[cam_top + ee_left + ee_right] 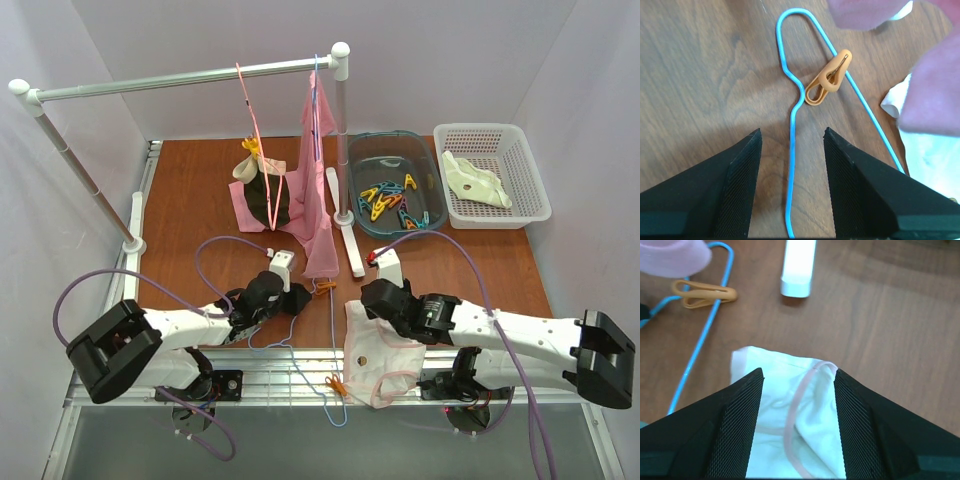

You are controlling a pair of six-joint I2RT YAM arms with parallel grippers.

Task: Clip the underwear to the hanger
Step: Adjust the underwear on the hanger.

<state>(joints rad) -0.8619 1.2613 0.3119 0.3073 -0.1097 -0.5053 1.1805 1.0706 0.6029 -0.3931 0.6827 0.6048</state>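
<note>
Underwear [385, 350] lies flat at lower centre of top view, just right of hanger [790, 150]. Thin, limp, light; prob. sags and slips, so pinch at pink-edged band. L gripper [792, 137] jaws apart, straddling wire. R gripper [797, 375] jaws apart over cloth edge, nothing held.

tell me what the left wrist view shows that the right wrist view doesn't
Left wrist only: the shoulder of the hanger running between the fingers of the open left end effector. Right wrist only: the pink-edged opening of the underwear beneath the open right end effector, and a white rack foot. Both: the hanger's wire, the orange clip touching it, pink cloth at the frame edge, and the wooden table.
</note>
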